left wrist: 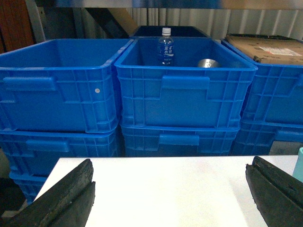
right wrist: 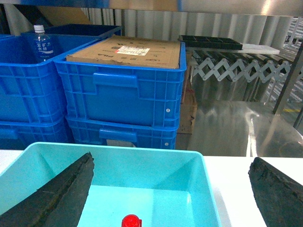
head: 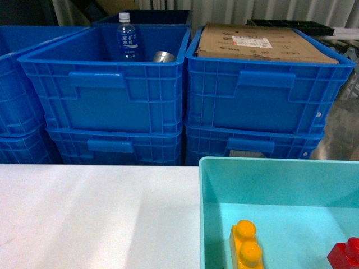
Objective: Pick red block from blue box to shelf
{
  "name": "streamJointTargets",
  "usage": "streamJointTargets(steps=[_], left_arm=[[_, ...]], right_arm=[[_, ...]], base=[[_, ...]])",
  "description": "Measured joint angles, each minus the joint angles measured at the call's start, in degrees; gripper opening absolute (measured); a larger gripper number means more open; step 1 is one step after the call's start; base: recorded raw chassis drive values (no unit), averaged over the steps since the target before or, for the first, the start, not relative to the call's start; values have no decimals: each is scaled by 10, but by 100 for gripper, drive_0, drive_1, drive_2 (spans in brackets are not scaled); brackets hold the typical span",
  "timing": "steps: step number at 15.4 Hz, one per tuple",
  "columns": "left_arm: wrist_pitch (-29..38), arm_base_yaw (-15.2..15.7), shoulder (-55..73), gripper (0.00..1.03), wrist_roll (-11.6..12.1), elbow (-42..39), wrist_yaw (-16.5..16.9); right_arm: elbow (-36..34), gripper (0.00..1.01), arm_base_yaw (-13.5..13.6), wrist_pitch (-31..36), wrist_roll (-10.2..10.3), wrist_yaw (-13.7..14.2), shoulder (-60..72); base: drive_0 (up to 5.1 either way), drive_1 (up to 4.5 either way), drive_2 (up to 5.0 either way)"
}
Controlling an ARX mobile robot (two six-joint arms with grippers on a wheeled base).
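The right gripper's (right wrist: 170, 198) dark pads (right wrist: 61, 194) fill the bottom of its wrist view, spread wide with nothing between them. Just below the gap between the jaws, a little toward the left pad, the red block (right wrist: 131, 221) shows its top stud on the floor of the blue box (right wrist: 156, 158), but the wrist points almost level, not down over it for a descent. In the head view the block (head: 346, 255) sits at the box's near right, well apart from a yellow brick (head: 247, 246). The left gripper (left wrist: 170, 189) also stands wide and empty over the white table (left wrist: 170, 184), probably parked clear. Beyond both jaws are stacked blue crates (head: 106, 95), one holding a water bottle (head: 127, 38), another a cardboard box (right wrist: 128, 51). The shelf cannot be made out with certainty.
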Motion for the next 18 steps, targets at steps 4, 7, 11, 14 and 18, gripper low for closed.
streamJointTargets(steps=[4, 7, 11, 14, 18], left_arm=[[0, 0, 0, 98, 0, 0, 0], [0, 0, 0, 98, 0, 0, 0], [0, 0, 0, 98, 0, 0, 0], [0, 0, 0, 98, 0, 0, 0], [0, 0, 0, 98, 0, 0, 0]], right_arm=[[0, 98, 0, 0, 0, 0, 0], [0, 98, 0, 0, 0, 0, 0], [0, 98, 0, 0, 0, 0, 0], [0, 98, 0, 0, 0, 0, 0], [0, 98, 0, 0, 0, 0, 0]], base=[[0, 0, 0], [0, 0, 0], [0, 0, 0], [0, 0, 0], [0, 0, 0]])
